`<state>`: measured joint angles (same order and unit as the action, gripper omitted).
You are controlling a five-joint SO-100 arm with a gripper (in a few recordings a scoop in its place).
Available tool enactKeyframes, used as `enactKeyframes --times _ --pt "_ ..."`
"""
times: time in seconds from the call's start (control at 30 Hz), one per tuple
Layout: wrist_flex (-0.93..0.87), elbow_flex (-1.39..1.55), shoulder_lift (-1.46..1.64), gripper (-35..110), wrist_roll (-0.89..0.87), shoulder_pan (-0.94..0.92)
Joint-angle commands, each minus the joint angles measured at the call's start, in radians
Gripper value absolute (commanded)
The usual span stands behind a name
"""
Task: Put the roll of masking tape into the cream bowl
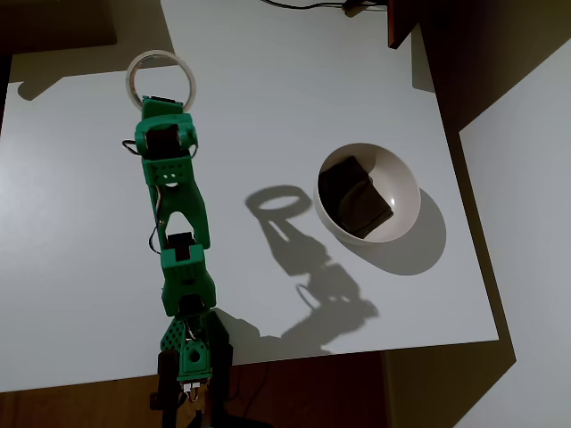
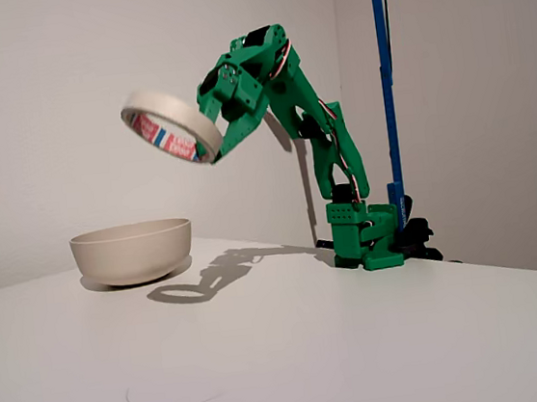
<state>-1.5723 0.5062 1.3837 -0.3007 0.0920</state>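
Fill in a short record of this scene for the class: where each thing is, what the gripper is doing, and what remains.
tape roll: held in the air, tilted, clear of the table
gripper: shut on the tape roll's rim
bowl: on the white table, away from the tape roll
in the bowl: a dark blocky object
left to do: tape roll not yet in the bowl

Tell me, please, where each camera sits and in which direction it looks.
Overhead view: above the table, looking straight down; the whole green arm shows, its end effector at the roll of masking tape.
Fixed view: low at table height, looking sideways at the arm and its base.
Both share the raised tape, the end effector and the cream bowl.
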Motion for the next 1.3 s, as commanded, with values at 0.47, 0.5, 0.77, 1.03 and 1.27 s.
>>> enactKeyframes --times 0.47,0.5,0.77,1.03,1.27 --pt "-0.222 -0.04 0.512 -8 0.104 -0.437" --pt "-0.222 -0.04 0.506 -8 0.114 -0.48" --pt "-0.144 -0.04 0.36 -8 0.176 -0.758" --pt "0.044 -0.041 0.078 -8 0.207 -0.927" --pt "0.169 -0.043 -0.071 -8 0.218 -0.966"
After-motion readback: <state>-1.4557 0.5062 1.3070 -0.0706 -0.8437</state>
